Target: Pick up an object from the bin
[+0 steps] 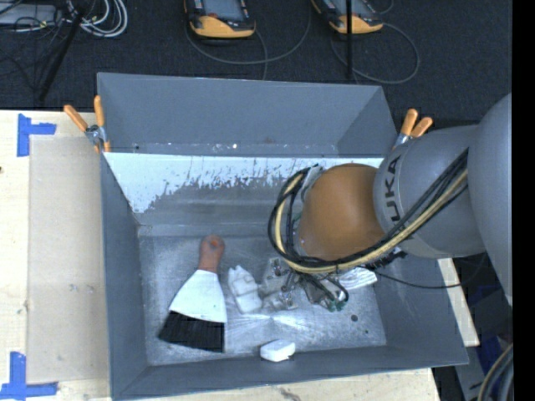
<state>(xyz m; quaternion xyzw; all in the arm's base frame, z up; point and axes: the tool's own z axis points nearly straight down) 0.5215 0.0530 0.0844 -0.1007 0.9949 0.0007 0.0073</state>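
Nearest to the jaws: a small white crumpled lump (243, 291), near the middle of the bin's floor, just to their left in the camera view, touching the metal of the wrist or very close to it; cannot tell which. No clear long axis to it, more a knot than a bar, perhaps a little taller than wide. Not seen between the jaws, so not counted as held. State of the jaws: cannot tell, hidden under the orange cover (338, 211) and the loop of cables (280, 215). Judged as the likeliest pick, being so near; would call for a small shift leftward and a closing across its narrow width. Further left, close to the lump but apparently apart from it: a hand brush (199, 307), white body, black bristles toward the near wall, brown handle pointing to the back wall, long axis running front to back with a slight tilt. Toward the near wall, below the jaws and apart from them: a small white flat piece (277, 351). On the right, half under the cables: another pale scrap (361, 278), kind unclear. Around all of it, the grey bin (251, 132), with the arm (451, 199) reaching in from the right.
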